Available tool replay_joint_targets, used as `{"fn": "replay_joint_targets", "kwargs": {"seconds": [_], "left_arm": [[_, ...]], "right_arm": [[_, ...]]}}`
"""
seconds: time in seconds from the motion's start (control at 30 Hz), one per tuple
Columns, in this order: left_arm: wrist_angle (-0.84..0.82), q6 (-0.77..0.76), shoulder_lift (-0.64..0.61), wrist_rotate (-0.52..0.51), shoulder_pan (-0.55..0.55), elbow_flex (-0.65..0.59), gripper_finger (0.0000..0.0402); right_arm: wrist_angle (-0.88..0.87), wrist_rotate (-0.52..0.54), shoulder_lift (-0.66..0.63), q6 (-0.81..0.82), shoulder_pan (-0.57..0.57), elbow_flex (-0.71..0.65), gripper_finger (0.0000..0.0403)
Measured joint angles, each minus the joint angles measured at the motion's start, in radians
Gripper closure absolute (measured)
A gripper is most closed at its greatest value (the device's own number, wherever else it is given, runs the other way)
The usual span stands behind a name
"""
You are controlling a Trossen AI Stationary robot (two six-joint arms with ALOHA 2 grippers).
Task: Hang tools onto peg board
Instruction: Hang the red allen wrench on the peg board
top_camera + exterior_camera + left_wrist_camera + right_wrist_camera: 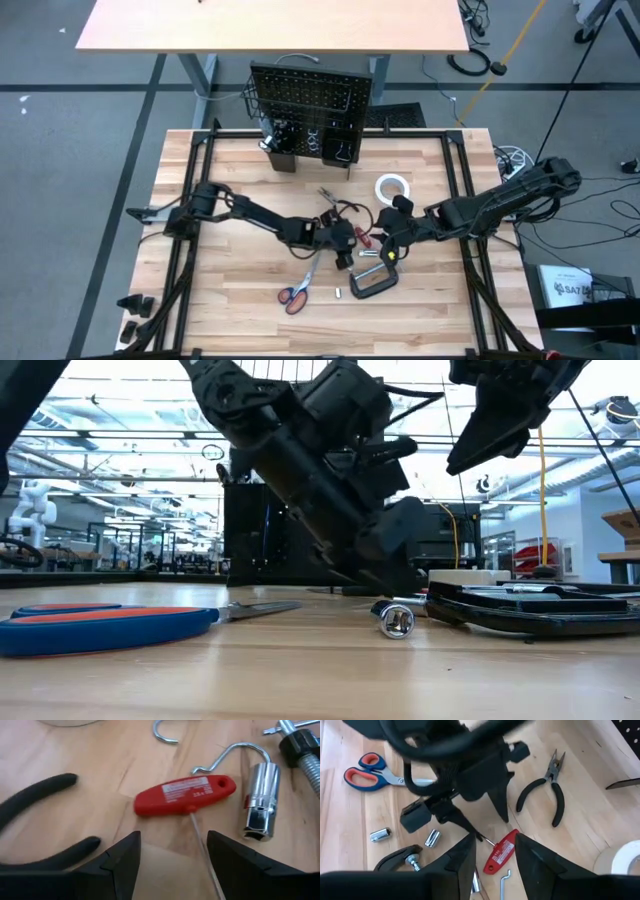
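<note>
While I hover left gripper (170, 852) spread over red screwdriver (185, 795) lying mid-table, thin shaft sits between fingers. Right gripper (492, 852) also spread, just above same tool. Risk: arms collide; loose hook (227, 755) touching handle may snag; socket (260, 800) beside could roll. Peg board (310, 95) well apart.

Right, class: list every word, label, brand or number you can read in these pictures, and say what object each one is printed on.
White print on the red T-handle screwdriver: too blurred to read.
Label on the white box on the floor right of the table: too small to read.
The orange-handled scissors, dark-handled pliers, black C-clamp and silver sockets show no text.
Nothing legible.
</note>
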Motion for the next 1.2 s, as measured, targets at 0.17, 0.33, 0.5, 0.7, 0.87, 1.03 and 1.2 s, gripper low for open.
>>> {"fn": "replay_joint_targets", "kwargs": {"seconds": [0.17,0.33,0.5,0.7,0.87,1.03,1.2], "left_arm": [[0.039,0.011,0.034,0.046,0.008,0.009,0.0173],[0.03,0.034,0.046,0.008,0.006,0.012,0.0197],[0.03,0.065,0.048,0.016,0.007,0.011,0.0277],[0.034,0.097,0.049,0.018,0.008,0.01,0.0386],[0.022,0.162,0.025,-0.045,-0.014,0.004,0.0397],[-0.013,0.207,-0.049,-0.126,-0.055,-0.001,0.04],[0.008,0.301,-0.154,-0.296,-0.124,-0.027,0.04]], "right_arm": [[0.002,0.029,0.0,-0.009,0.0,0.0,0.0273],[0.001,0.046,0.0,-0.011,0.0,0.0,0.0273],[0.001,0.045,0.0,-0.013,0.0,0.0,0.0273],[0.001,0.043,0.0,-0.012,0.0,0.0,0.0273],[0.0,0.042,0.0,-0.012,0.0,0.0,0.0273],[0.007,0.05,-0.013,-0.037,0.006,0.0,0.0273],[0.021,0.175,-0.059,-0.087,0.072,0.0,0.0273]]}}
